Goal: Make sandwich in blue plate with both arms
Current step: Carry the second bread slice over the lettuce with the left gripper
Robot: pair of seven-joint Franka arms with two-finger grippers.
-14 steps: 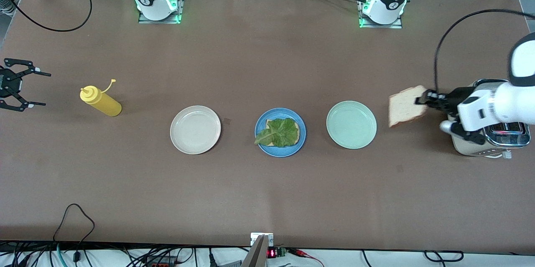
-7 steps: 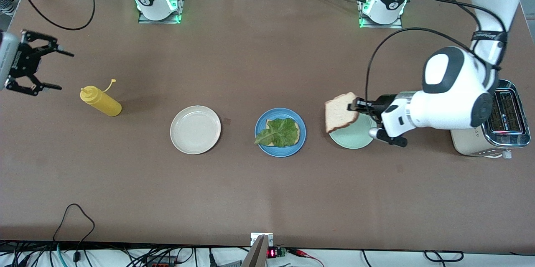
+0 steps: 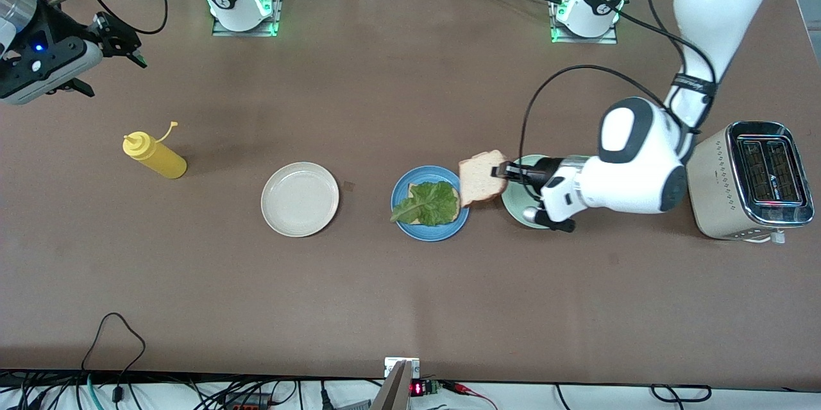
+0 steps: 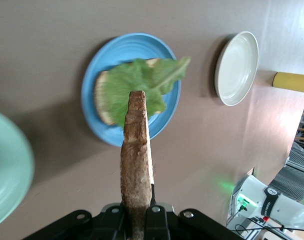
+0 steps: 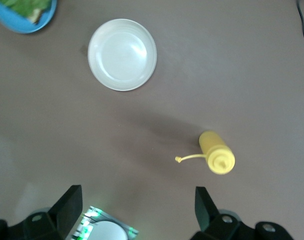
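The blue plate [image 3: 401, 188] sits mid-table with one bread slice [image 3: 456, 206] on it and a green lettuce leaf [image 3: 426, 203] on that slice. My left gripper [image 3: 503, 171] is shut on a second bread slice [image 3: 482, 178], which hangs on edge over the plate's rim toward the left arm's end. The left wrist view shows that held slice [image 4: 137, 150] crust-on, gripped by my left gripper [image 4: 138, 215], above the lettuce [image 4: 137, 85] and blue plate [image 4: 117, 50]. My right gripper [image 3: 115, 76] hangs open and empty over the right arm's end of the table, as the right wrist view confirms for the right gripper [image 5: 138, 207].
A mint-green plate [image 3: 516, 201] lies partly under the left arm, beside the blue plate. A cream plate [image 3: 299, 199] lies beside the blue plate toward the right arm's end, then a yellow squeeze bottle [image 3: 156, 156]. A toaster [image 3: 750, 179] stands at the left arm's end.
The left gripper has carried the bread slice from beside the toaster, over the mint-green plate, to the blue plate's edge. The right gripper has swung toward the robots' side, still open.
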